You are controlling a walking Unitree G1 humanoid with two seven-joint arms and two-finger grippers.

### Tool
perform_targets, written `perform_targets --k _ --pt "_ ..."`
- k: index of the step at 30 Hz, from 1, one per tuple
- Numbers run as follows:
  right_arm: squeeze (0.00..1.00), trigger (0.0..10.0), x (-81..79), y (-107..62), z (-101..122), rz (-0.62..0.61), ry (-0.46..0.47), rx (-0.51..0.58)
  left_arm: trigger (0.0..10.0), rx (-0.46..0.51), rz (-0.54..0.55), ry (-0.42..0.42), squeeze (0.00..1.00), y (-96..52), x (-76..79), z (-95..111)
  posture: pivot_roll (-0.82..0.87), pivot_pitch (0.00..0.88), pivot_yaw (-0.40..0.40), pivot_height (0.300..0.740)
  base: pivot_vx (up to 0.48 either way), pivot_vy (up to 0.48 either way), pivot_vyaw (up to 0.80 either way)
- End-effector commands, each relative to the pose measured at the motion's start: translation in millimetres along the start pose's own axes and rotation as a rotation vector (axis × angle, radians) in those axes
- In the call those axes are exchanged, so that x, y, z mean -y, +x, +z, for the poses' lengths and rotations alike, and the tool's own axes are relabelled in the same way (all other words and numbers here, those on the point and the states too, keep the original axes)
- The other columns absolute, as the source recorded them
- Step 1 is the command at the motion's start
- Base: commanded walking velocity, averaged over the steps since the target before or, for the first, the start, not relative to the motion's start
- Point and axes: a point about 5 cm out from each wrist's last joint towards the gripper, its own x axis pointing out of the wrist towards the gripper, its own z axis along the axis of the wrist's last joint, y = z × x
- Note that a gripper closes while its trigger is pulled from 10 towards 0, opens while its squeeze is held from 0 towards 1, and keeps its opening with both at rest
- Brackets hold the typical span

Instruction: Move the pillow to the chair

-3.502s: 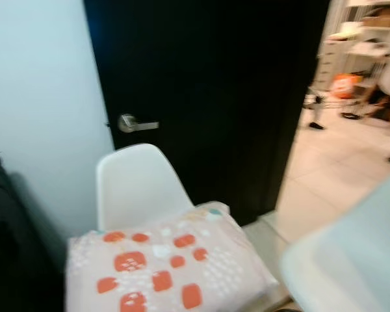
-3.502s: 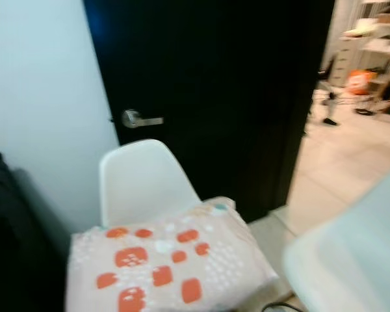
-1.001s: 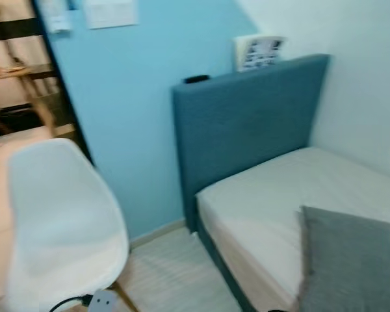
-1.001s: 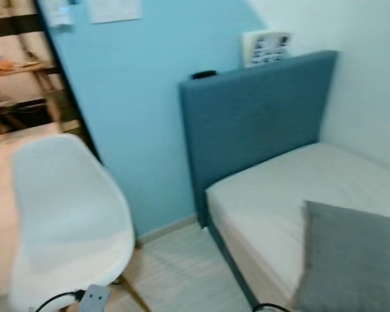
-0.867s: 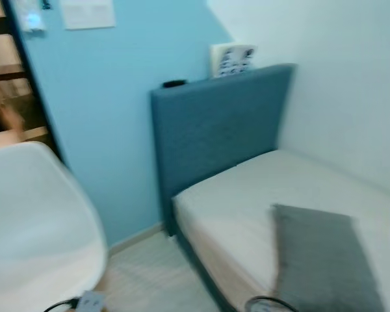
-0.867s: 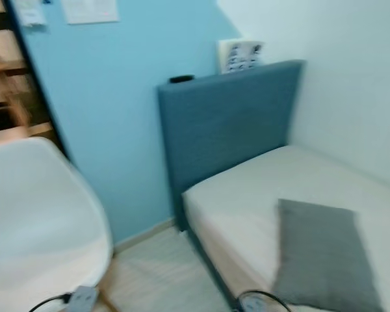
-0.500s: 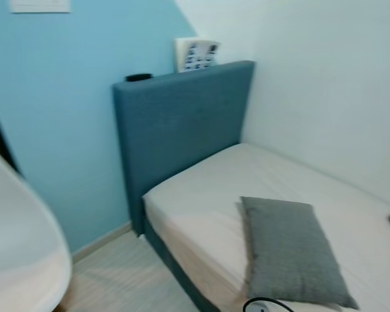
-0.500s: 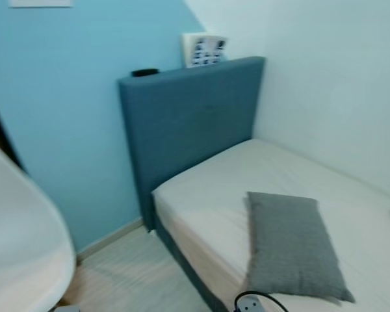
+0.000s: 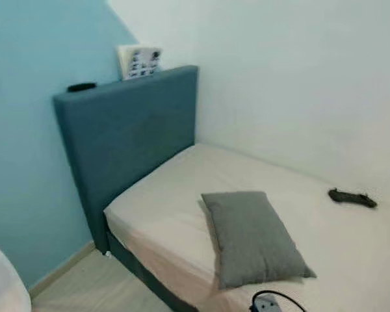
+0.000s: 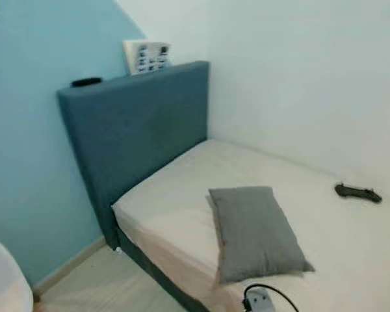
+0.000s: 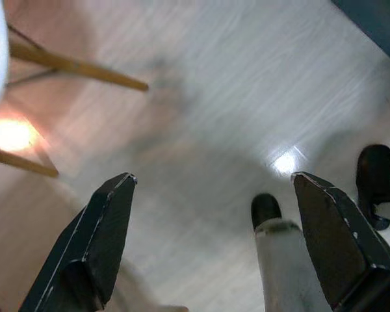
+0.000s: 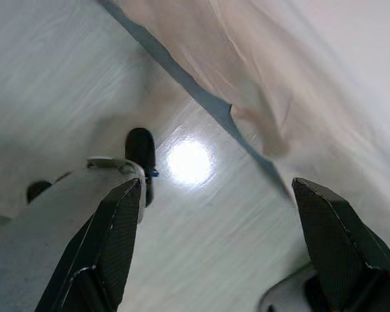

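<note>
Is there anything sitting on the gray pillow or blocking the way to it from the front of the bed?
Nothing visible does. The pillow lies bare on the bed, near its front edge. The dark object lies well apart, by the wall. Both hands, left and right, hang open over the floor.

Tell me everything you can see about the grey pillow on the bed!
The pillow is plain grey, soft-looking fabric, shaped like a long rectangle and a bit plump. It lies flat on the bed, on the pale sheet, turned at a slant, one short end toward the blue headboard and the other near the bed's front edge. Nothing rests on it and no gripper touches it.
</note>
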Motion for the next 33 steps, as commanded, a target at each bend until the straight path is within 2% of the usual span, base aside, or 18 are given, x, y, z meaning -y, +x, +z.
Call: perform_targets --k 1,5,10,17,33 --pt "0.0 10.0 1.8 -0.1 2 -0.005 0.029 0.011 10.0 -0.002 -0.017 0.026 0.0 0.6 5.2 3 -0.07 0.0 0.006 0.74 0.0 0.0 -0.74" --pt "0.0 10.0 -0.7 0.1 5 0.011 0.038 0.024 10.0 0.013 -0.036 0.037 0.0 0.9 9.5 6 -0.07 0.0 0.001 0.74 0.0 0.0 -0.74" --pt "0.0 10.0 -3.8 0.3 10 0.024 0.037 0.04 10.0 0.001 -0.054 0.015 0.0 -0.2 14.8 1 -0.07 0.0 -0.001 0.74 0.0 0.0 -0.74" --pt "0.0 10.0 -5.4 0.3 10 0.031 0.059 0.053 10.0 -0.013 -0.051 0.014 0.0 -1.3 13.4 -6 -0.06 0.0 -0.006 0.74 0.0 0.0 -0.74" --pt "0.0 10.0 -20.4 -1.0 38 0.152 0.141 0.18 10.0 -0.017 -0.056 0.039 0.0 -1.3 11.1 -7 -0.05 0.0 -0.008 0.74 0.219 0.0 0.0"
